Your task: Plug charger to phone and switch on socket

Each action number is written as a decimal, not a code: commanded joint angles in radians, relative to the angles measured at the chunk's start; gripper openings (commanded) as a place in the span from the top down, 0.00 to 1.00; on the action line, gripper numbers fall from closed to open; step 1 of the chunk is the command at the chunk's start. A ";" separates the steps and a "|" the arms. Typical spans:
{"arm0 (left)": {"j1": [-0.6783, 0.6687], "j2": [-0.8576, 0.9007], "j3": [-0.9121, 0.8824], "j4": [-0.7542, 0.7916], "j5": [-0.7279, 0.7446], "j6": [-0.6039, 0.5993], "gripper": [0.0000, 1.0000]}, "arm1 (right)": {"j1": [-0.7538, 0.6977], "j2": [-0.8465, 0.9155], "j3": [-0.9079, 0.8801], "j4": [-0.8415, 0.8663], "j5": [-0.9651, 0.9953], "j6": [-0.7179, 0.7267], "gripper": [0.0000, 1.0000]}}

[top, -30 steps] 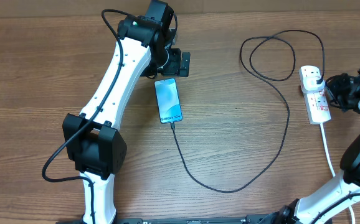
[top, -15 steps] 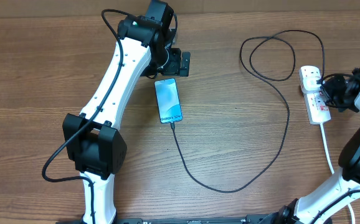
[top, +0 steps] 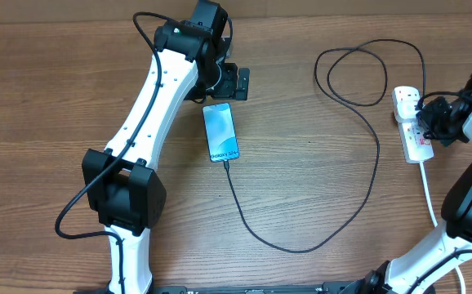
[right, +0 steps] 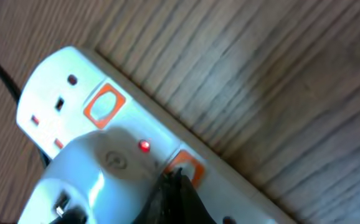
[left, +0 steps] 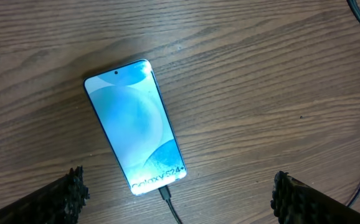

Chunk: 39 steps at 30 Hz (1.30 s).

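Observation:
The phone [top: 221, 132] lies on the table with its blue screen lit; it also shows in the left wrist view [left: 136, 143]. The charger's black cable [top: 358, 204] is plugged into the phone's bottom edge [left: 165, 196] and loops across to the socket. My left gripper [left: 177, 196] hovers open above the phone, its fingers wide on either side. The socket, a white power strip [top: 412, 122], lies at the right with a white adapter [right: 90, 177] in it and a red light [right: 144, 147] lit. My right gripper [right: 174, 193] is shut, its tips pressing on an orange switch [right: 189, 168].
The strip's white cord [top: 429, 192] runs toward the front edge of the table. A second orange switch [right: 104, 104] and a free outlet sit at the strip's far end. The black cable makes a loop [top: 367, 73] at the back right.
My right gripper has moved left and down onto the power strip. The left arm, phone and cable have not moved.

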 commanded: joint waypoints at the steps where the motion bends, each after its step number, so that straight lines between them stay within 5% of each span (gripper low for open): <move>1: -0.002 -0.009 0.021 0.000 -0.013 -0.013 0.00 | 0.082 0.021 -0.032 -0.048 -0.150 -0.003 0.96; 17: -0.002 -0.011 0.096 -0.136 -0.029 -0.038 0.00 | -0.020 -0.117 -0.031 -0.235 0.029 0.092 0.96; 29: -0.001 -0.267 0.179 -0.185 -0.034 0.027 0.00 | -0.009 -0.652 -0.031 -0.341 0.064 0.053 0.96; 39: -0.001 -0.563 0.175 -0.338 -0.171 0.034 0.00 | 0.296 -1.060 -0.031 -0.412 -0.105 -0.115 0.93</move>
